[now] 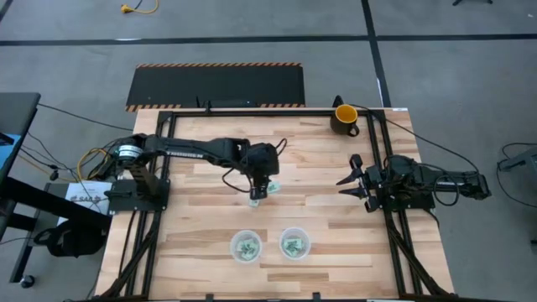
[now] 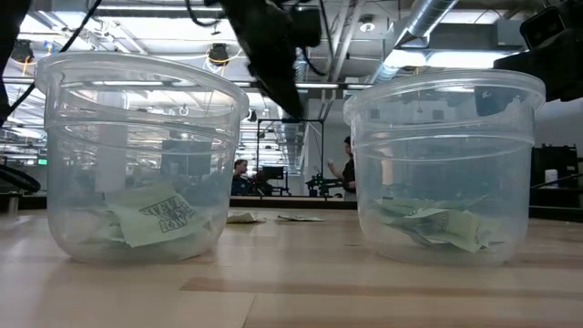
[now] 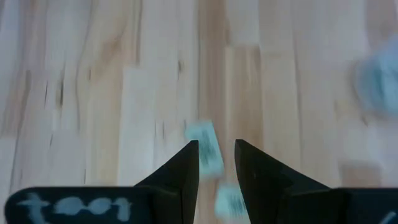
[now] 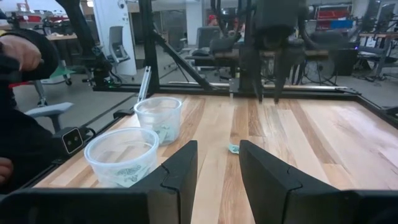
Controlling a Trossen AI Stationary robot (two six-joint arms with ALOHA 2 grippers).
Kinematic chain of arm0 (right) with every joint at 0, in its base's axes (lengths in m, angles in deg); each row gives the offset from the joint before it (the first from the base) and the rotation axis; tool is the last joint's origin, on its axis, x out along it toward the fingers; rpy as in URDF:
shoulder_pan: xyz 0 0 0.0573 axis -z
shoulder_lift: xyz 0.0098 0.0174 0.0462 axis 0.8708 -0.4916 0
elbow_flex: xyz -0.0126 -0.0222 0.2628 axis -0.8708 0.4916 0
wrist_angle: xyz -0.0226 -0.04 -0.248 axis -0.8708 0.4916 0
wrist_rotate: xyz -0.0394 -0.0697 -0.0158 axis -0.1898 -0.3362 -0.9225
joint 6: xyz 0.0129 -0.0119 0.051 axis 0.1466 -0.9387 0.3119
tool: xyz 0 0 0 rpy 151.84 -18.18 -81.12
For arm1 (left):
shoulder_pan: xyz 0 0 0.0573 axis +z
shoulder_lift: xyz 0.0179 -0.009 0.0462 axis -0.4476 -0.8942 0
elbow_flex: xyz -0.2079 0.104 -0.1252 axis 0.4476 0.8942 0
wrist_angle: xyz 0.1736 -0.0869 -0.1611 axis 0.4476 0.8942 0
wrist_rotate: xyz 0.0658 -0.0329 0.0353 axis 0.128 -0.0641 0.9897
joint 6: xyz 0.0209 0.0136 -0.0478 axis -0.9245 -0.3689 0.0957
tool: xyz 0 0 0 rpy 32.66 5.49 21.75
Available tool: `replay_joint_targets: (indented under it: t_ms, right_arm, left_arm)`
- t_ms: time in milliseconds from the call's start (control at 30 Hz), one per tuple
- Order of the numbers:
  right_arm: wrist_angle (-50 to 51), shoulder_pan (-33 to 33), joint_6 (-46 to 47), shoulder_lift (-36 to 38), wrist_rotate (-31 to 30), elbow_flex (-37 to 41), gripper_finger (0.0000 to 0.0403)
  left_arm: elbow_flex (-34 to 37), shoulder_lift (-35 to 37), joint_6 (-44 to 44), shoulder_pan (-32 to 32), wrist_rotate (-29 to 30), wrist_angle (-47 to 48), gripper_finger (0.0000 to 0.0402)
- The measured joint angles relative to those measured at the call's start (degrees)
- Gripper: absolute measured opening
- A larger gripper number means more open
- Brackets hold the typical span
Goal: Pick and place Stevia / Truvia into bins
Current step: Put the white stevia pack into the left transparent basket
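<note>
Packets (image 3: 204,147) lying flat on bare surface (image 1: 201,210) mid-table, directly under left gripper (image 1: 257,200); second one (image 3: 229,200) just beside the first, partly hidden behind the fingers in left wrist view. Left gripper (image 3: 216,163) hovering above the pair, fingers spread a narrow way with nothing between them, no contact visible. Both cups (image 1: 246,246) (image 1: 294,243) standing side by side at near edge, each already holding several packets, Stevia print legible through left cup's wall (image 2: 141,164) in low view. Right gripper (image 1: 351,179) parked at right edge of surface, well apart from the work, fingers (image 4: 177,171) parted, empty. Packet's long axis running roughly left-to-right, slightly tilted, lined up with the gap between the left fingers rather than across it. Judgement for the step in hand: straight descent, fingers closing across the short width so the long sides get pinched; tips right down to the wood, since a flat packet gives no edge to catch otherwise. Risk: neighbouring packet touching or nearly so, double pick or a nudge likely unless centred on one. Yellow-and-black mug (image 1: 344,117) at far right corner, not involved.
</note>
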Motion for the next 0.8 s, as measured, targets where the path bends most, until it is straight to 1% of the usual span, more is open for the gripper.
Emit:
replay_joint_targets:
  t_ms: [133,300,467,633,800]
  right_arm:
    - [-0.02,0.01,0.00,-0.35,-0.01,0.02,0.0113]
    - [-0.08,0.01,0.00,-0.81,-0.04,0.02,0.0113]
    - [-0.04,0.01,-0.01,-0.80,-0.01,0.02,0.0113]
    - [-0.03,-0.01,0.00,-0.87,-0.01,0.02,0.0113]
    - [-0.02,0.01,-0.02,-0.85,-0.01,0.02,0.0113]
  left_arm:
    - [0.09,-2.76,-1.23,0.01,1.27,-2.00,0.0093]
    - [0.06,-7.05,-4.03,0.64,-0.10,-3.56,0.0093]
    - [0.06,-10.10,-6.81,2.67,-0.43,-5.64,0.0093]
    - [0.05,-12.56,-7.05,4.51,-4.95,-7.67,0.0093]
    - [0.06,-14.62,-7.40,4.33,-5.73,-6.25,0.0098]
